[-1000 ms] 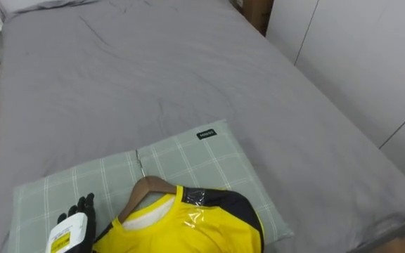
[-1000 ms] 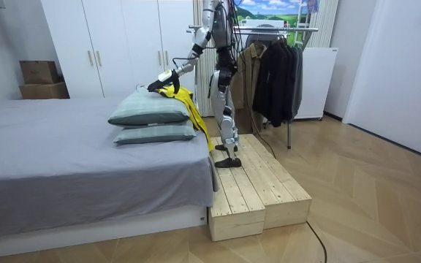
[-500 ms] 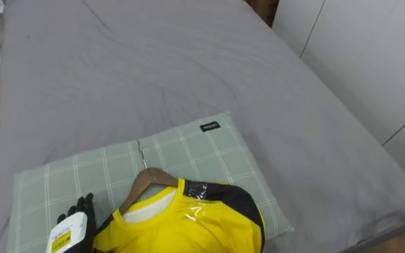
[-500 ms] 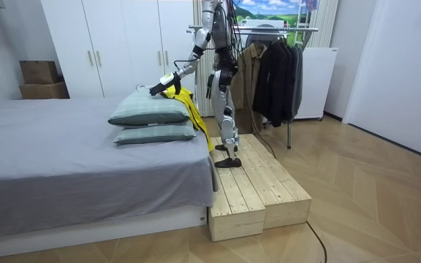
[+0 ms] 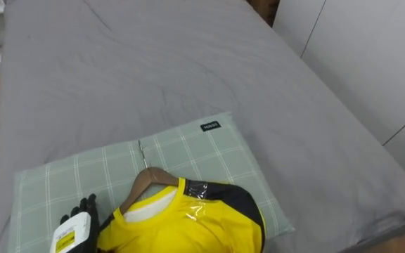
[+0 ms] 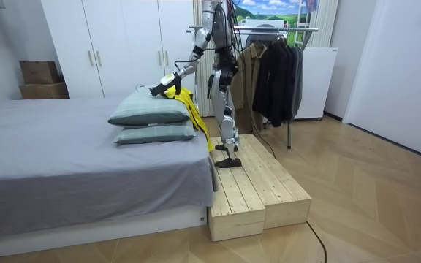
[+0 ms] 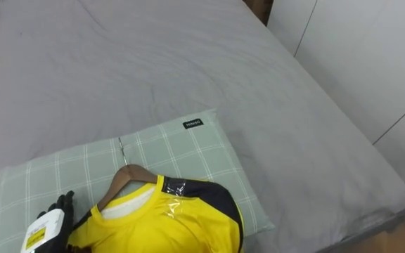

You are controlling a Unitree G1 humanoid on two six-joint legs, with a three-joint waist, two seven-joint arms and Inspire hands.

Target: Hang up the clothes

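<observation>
Where the left hand (image 5: 83, 211) rests on the upper pillow (image 5: 188, 144), it touches the jersey's shoulder; it does not grip the cloth. One yellow jersey (image 5: 188, 226), smooth and glossy with a black shoulder panel, sits on one curved wooden hanger (image 5: 145, 183) with a thin metal hook, both lying on that pillow. Two green checked pillows are stacked on the matte, lightly creased grey bed sheet (image 5: 153, 63). The robot stands on one pale plank platform (image 6: 258, 190) beside the bed.
</observation>
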